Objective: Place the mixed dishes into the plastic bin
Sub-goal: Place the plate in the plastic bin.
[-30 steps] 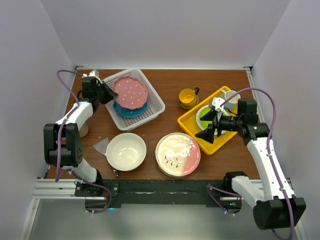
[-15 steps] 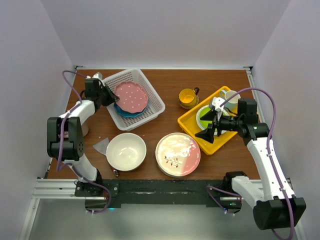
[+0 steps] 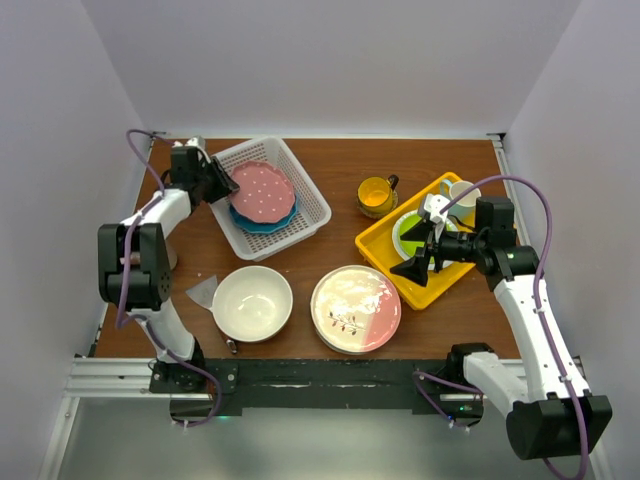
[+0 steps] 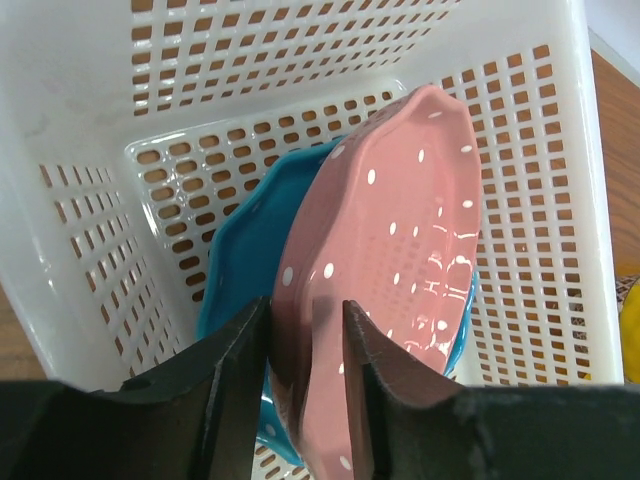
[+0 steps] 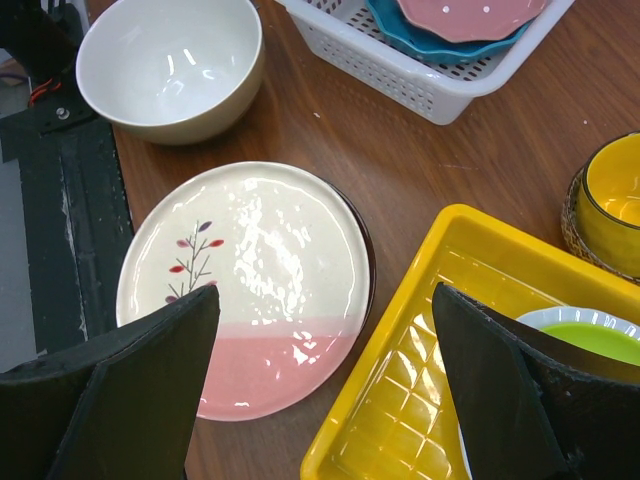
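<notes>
left gripper [image 4: 303, 318] straddles the tilted pink dotted plate [image 4: 400, 240].

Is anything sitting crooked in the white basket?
Yes. The pink dotted plate is tilted, slanting over the blue plate instead of lying flat in the plastic bin. Its near rim sits between the fingers of the left end effector; whether they pinch it is unclear.

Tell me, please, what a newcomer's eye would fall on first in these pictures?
The pink dotted plate, tilted on a blue plate inside the white plastic bin at the far left, with the left gripper straddling its rim. Next, the bright yellow tray on the right, where the open right gripper hovers over the green-and-white plate.
</notes>
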{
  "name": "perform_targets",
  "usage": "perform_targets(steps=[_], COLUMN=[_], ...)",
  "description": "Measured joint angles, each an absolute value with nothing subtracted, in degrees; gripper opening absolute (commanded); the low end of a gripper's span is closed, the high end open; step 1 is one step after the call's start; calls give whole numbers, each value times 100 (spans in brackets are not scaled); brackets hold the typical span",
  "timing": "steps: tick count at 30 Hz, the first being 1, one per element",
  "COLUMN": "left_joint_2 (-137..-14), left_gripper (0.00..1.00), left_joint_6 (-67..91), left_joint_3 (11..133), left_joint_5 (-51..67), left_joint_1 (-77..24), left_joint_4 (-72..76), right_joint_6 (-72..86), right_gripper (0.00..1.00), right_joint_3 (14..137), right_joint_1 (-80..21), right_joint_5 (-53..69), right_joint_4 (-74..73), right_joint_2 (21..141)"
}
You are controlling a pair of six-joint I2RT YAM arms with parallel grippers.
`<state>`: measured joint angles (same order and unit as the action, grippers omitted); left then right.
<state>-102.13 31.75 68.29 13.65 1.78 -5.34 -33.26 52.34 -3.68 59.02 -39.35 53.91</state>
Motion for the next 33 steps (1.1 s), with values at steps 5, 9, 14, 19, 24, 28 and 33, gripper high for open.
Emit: perform_targets(steps=[5, 9, 14, 19, 24, 28, 33], left_joint_2=[-10346, -10429, -10519, -10630, -10704, -10728, -10748], left_gripper=[52, 57, 61, 68, 73, 74, 78], left_joint_6=[3035, 2880, 2633, 2405, 2185, 2069, 1973], left_joint_3=[7046, 7207, 7382, 7564, 7673, 7738, 7800], left_joint_5=[1229, 1059, 679, 294, -71, -307, -548], left_joint_1=[128, 34, -174, -355, -510, -598, -642], left_joint_4=[-620, -766, -963, -1173, -1319, -1452, -1509], right_joint_6=[-3328, -3328, -3328, -3328, -3332, -3345, -3347], right_gripper=[92, 92, 92, 92, 92, 92, 92], right_joint_3=[5234, 5234, 5234, 5231, 5225, 5225, 5225], right_joint_1=[-368, -368, -368, -368, -368, -366, -366], right_joint_5=[5898, 5883, 5828, 5800, 5802, 5802, 5800], right_joint_4=[-3935, -3935, -3935, -3935, -3935, -3935, -3935], right_joint_2=[5391, 5387, 5382, 5356, 5275, 5269, 5238])
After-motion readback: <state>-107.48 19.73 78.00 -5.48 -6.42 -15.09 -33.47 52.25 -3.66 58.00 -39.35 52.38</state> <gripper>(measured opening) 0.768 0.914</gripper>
